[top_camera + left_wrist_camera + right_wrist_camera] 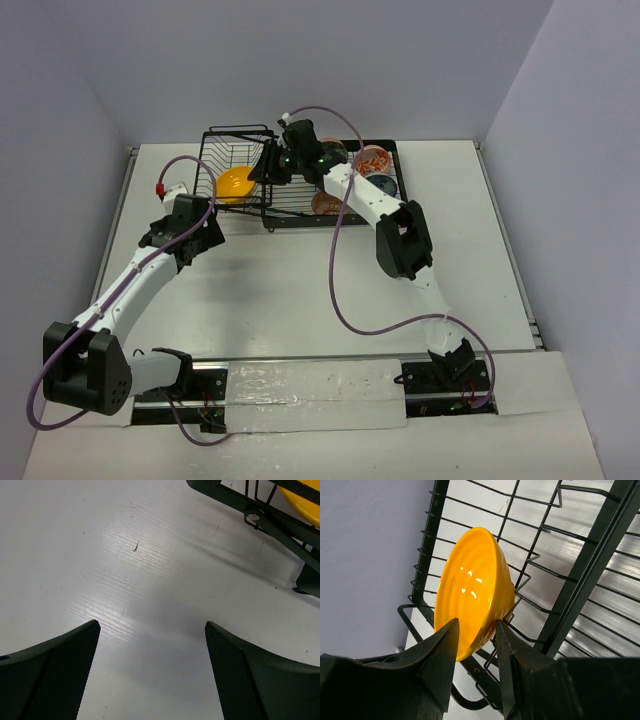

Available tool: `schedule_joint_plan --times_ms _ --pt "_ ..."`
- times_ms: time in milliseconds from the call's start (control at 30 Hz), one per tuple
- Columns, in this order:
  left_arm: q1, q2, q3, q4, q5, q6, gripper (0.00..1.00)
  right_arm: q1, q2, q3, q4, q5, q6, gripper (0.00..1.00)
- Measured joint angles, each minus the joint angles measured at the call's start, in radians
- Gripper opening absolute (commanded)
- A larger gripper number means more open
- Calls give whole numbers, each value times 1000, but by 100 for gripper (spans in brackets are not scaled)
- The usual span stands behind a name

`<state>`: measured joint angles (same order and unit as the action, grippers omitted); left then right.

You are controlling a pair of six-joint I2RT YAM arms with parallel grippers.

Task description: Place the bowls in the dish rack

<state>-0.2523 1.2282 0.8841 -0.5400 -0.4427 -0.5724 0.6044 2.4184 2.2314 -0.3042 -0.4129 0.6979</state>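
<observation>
The plain orange-yellow bowl stands on edge, leaning against the wires in the tilted basket end of the black dish rack. My right gripper is open, its fingers straddling the bowl's lower rim with slack on either side. The left gripper hovers open and empty over bare table just left of the rack. In its view the rack's corner and a sliver of the yellow bowl show at top right. More patterned bowls sit in the rack's right half.
Grey walls close in the table at the back and both sides. The right arm's purple cable loops over the table's middle. The rack lies along the back edge, its curled wire foot below my right fingers.
</observation>
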Motion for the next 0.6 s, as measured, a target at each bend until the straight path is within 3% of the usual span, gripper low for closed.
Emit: schedule_joint_plan --times_ms 200,233,267,600 --pt "-1 0 0 0 0 0 91 0 -17 -30 24 -1 0 53" --pt "-2 0 0 0 0 0 91 0 -23 -35 24 1 0 61" --pt "-2 0 0 0 0 0 91 0 -28 -42 28 -3 0 63" --pt "-7 0 0 0 0 0 91 -13 -85 -122 29 18 -14 69"
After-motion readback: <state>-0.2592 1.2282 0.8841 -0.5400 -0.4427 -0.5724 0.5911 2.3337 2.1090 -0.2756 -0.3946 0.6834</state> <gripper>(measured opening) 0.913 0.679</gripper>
